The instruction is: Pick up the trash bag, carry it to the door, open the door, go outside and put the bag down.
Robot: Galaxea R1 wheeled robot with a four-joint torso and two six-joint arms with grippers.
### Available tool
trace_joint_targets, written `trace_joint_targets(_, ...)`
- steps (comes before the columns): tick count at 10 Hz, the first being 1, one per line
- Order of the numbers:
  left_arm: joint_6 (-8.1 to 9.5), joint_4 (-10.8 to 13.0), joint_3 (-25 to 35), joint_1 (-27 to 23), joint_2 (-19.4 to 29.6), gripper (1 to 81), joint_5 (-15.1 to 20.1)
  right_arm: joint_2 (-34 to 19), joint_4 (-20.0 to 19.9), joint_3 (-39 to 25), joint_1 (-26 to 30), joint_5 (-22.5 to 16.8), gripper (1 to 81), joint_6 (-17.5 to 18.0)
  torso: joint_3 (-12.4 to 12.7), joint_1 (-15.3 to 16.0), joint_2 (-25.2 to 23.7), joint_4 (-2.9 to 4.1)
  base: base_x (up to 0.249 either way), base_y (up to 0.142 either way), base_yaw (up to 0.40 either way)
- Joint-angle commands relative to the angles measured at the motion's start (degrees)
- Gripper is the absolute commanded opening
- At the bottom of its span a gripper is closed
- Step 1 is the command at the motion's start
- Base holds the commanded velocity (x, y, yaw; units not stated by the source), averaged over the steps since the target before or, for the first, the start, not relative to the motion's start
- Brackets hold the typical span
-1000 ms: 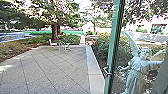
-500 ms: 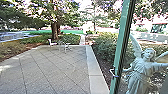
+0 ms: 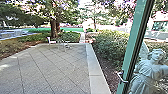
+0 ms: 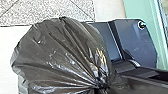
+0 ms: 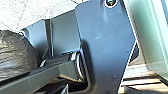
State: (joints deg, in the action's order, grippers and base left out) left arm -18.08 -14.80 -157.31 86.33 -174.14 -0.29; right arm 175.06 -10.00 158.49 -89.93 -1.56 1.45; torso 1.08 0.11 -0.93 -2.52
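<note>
- Trash bag (image 4: 60, 50): gathered tight at the neck, seen beside the robot's dark plate (image 4: 137, 42).
- Left and right grippers: can't tell if spread, pressed together or pinching anything.
- Green door (image 3: 136, 37) on head view's right, handle (image 3: 122, 78) low on it, winged statue (image 3: 152, 67) beside.
- Paved patio (image 3: 50, 70) ahead, chair (image 3: 51, 41) at far end.

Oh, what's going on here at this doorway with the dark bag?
A robot seems to be taking out a trash bag, apparently held on its left side by the gathered neck. It is at an open door with a green frame, facing a paved yard. A pale winged statue stands to the right. The bag does not look set down yet.
</note>
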Motion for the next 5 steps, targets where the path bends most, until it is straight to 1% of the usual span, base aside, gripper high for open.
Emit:
trace_joint_targets(1, -0.20, 0.03, 0.07, -2.79, 0.02, 1.0, 3.19, -0.03, -0.02, -0.12, 2.25, -3.80, 81.1, -0.04, 0.00, 0.00, 0.00, 0.00, 0.136, 0.000, 0.000)
trace_joint_targets(5, -0.29, -0.05, 0.07, -2.79, -0.07, 1.0, 3.19, -0.03, -0.11, -0.03, 2.16, -3.80, 81.1, -0.04, -0.02, -0.02, 0.02, 0.00, 0.137, 0.000, 0.000)
